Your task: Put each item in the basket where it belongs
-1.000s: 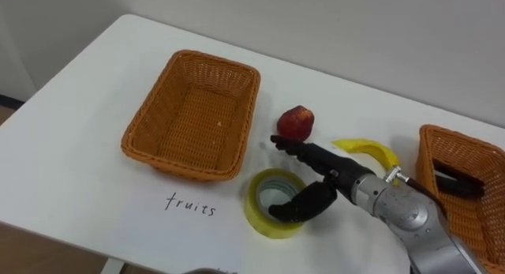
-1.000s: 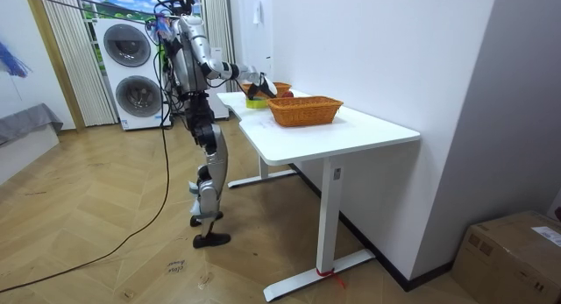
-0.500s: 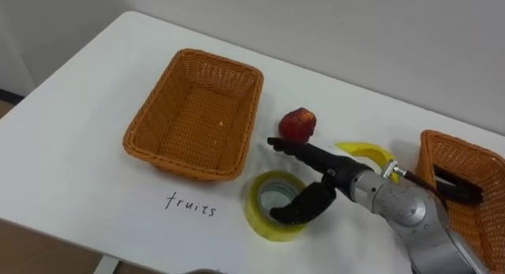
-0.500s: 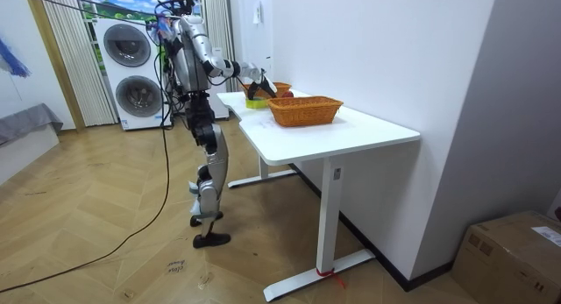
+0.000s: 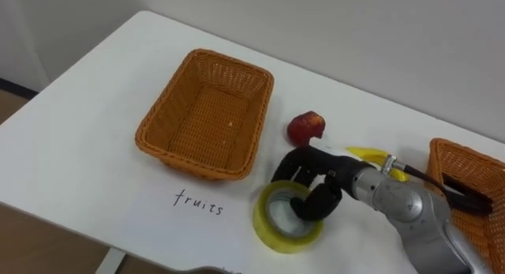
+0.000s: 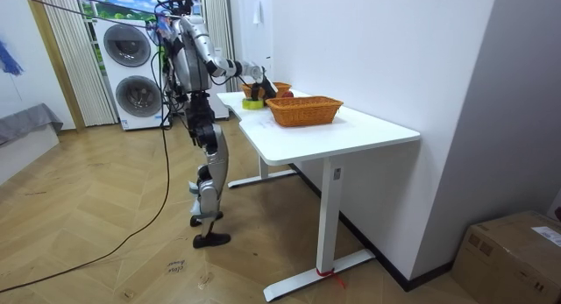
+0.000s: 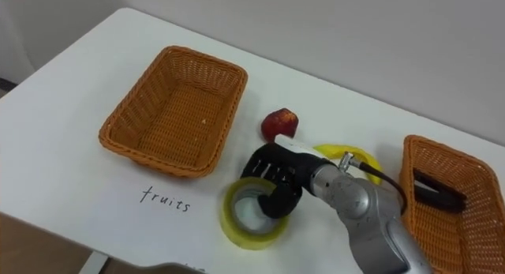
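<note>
Right now the tape (image 5: pixel 265 230) lies flat on the surface (image 5: pixel 87 148) at lower centre. The right hand (image 5: pixel 316 175) is closing on it, fingers curled over its far rim and thumb down in the hole. An apple (image 5: pixel 305 126) sits just above. A banana (image 5: pixel 371 154) peeks out behind the wrist. An empty basket (image 5: pixel 205 116) is at upper left, and another basket (image 5: pixel 454 145) at the right edge holds a dark item (image 5: pixel 469 199).
</note>
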{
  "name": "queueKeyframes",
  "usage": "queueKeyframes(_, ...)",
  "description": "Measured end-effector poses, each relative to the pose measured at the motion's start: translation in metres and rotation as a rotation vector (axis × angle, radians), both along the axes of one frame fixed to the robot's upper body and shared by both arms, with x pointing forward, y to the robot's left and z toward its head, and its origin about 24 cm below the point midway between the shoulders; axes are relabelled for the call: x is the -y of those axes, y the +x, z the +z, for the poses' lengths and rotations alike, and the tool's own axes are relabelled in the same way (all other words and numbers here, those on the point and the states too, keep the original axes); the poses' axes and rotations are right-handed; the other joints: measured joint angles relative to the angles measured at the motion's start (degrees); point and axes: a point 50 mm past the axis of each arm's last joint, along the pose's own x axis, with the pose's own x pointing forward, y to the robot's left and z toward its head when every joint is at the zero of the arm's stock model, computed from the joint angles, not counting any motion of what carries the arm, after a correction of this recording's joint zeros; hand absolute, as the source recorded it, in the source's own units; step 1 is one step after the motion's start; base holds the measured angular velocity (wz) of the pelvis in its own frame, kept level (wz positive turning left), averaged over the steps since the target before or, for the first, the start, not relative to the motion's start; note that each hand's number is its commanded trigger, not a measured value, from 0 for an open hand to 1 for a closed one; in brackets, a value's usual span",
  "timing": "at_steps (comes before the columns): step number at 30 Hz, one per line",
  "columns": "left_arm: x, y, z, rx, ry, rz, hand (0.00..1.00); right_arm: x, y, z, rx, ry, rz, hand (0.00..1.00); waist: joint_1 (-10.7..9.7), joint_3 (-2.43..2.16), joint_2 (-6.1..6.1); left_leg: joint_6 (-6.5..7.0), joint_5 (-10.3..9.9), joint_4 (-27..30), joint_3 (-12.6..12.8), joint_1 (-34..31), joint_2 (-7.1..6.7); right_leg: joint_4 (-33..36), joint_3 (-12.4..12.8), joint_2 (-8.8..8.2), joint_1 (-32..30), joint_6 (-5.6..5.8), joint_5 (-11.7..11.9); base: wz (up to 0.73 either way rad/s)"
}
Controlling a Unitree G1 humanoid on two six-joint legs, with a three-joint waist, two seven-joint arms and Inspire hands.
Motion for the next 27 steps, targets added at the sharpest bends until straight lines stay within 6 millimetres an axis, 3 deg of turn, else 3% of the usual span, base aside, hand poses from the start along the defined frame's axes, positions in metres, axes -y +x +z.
queueKeyframes(27,-0.0058,0.0038,0.0031,0.017,0.019,-0.010,0.00,0.0021,-0.0019,0.0021,-0.014,0.027,0.012,1.00,-0.55,0.18,0.00,0.01,0.01,-0.39,0.01,0.18,-0.14,-0.86,0.16,0.02,0.13,0.01,0.01,0.00)
